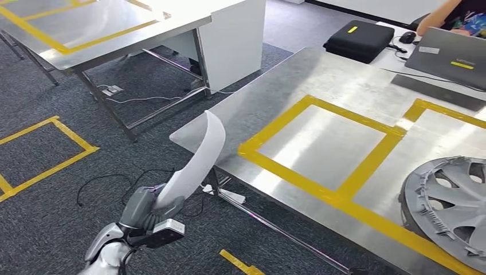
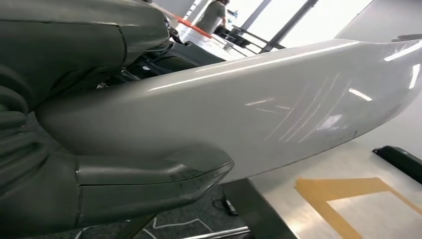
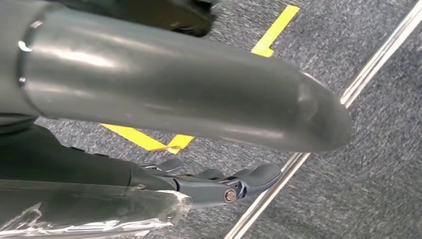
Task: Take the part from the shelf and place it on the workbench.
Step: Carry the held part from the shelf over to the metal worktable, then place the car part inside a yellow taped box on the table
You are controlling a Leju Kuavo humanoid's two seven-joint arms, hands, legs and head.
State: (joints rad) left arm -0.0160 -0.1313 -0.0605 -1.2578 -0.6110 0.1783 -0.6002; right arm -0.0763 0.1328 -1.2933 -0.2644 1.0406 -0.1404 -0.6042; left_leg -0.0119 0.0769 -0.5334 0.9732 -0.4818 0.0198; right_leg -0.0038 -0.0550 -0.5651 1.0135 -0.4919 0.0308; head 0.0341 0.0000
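The part is a long, curved, glossy white panel. My left hand grips its lower end, and the panel rises up and to the right. Its upper tip reaches the near left corner of the steel workbench. In the left wrist view the part crosses the picture, with my thumb pressed against it and the workbench under its far end. My right hand hangs over the carpet, its fingers stretched out and holding nothing.
Yellow tape marks squares on the workbench. A grey wheel cover lies at its near right. A black case, a laptop and a person's arm are at the back. Another steel table stands far left, with cables on the floor.
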